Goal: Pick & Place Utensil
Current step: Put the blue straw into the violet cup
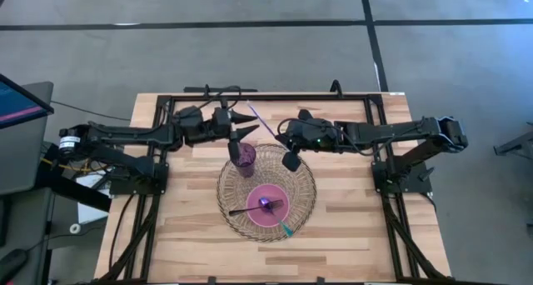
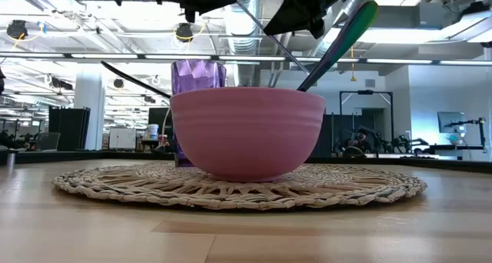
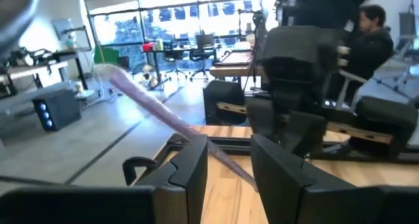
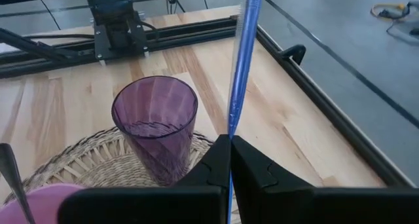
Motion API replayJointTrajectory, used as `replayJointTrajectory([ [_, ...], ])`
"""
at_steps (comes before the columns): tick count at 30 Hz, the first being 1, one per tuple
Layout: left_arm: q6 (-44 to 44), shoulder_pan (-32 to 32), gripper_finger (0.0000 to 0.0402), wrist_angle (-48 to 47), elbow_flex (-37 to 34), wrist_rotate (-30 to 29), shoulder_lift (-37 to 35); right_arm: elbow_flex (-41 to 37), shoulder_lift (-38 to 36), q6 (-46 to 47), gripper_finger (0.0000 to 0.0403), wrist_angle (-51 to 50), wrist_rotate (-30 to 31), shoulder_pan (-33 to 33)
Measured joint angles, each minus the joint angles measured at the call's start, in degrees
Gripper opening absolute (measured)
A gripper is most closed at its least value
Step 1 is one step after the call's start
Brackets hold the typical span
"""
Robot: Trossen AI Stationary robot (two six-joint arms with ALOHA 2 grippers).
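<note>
Lying on wooden table [image 1: 350, 235]: woven mat [image 1: 305, 181], carrying pink bowl [image 1: 275, 217] and purple cup [image 1: 243, 156]. Right gripper [image 1: 290, 160] above mat, fingers pressed together on thin lavender-blue utensil [image 4: 241, 67], held in air beside cup. Left gripper [image 1: 244, 127] fingers apart either side of utensil; contact possibly none, unclear.

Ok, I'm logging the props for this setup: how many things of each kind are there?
Bowls: 1, the pink bowl
Cups: 1, the purple cup
Mats: 1, the woven mat
Utensils: 3, the lavender utensil, the dark utensil and the green-handled utensil
Total: 6
</note>
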Motion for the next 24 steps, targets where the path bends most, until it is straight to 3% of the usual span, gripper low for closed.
replayJointTrajectory([
  [11,-7.3,0.4,0.0118,-0.1,0.0,0.0,0.2,0.0,0.0,-4.6,0.0001,2.3,0.0,0.0],
  [20,-7.4,0.4,0.0118,2.0,0.0,0.0,0.2,0.0,0.0,-4.7,0.0001,2.2,-0.1,0.0],
  [24,-7.4,0.4,0.0118,3.4,0.0,0.0,0.2,0.0,0.0,-4.8,0.0001,1.8,-2.8,0.0],
])
